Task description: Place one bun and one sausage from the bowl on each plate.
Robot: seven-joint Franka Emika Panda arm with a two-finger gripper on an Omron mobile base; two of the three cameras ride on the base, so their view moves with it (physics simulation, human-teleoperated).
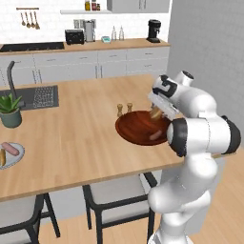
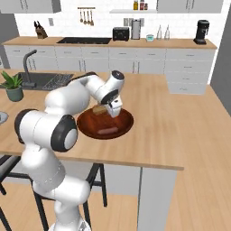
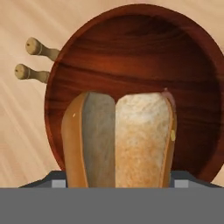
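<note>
Now clenched on a bun [image 3: 118,140] just above the bowl [image 3: 131,57], pincer [image 2: 108,109] over the near rim, ready for carrying toward the far-off plate [image 1: 14,159], sausage [image 2: 108,131] left inside.

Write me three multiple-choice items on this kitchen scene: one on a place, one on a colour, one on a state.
1. Where do the two wooden shakers stand?
A. in the sink
B. on the counter, just beside the bowl
C. on a plate

2. What colour is the bowl under the tool?
A. dark red-brown
B. pale blue
C. green

3. What sits between the tool's fingers?
A. nothing
B. a sausage
C. a bun

Key:
1 B: the shakers stand on the counter at the bowl's rim.
2 A: the bowl shows dark red-brown wood grain.
3 C: the hand view has the bun right in the tool, over the bowl.
</note>
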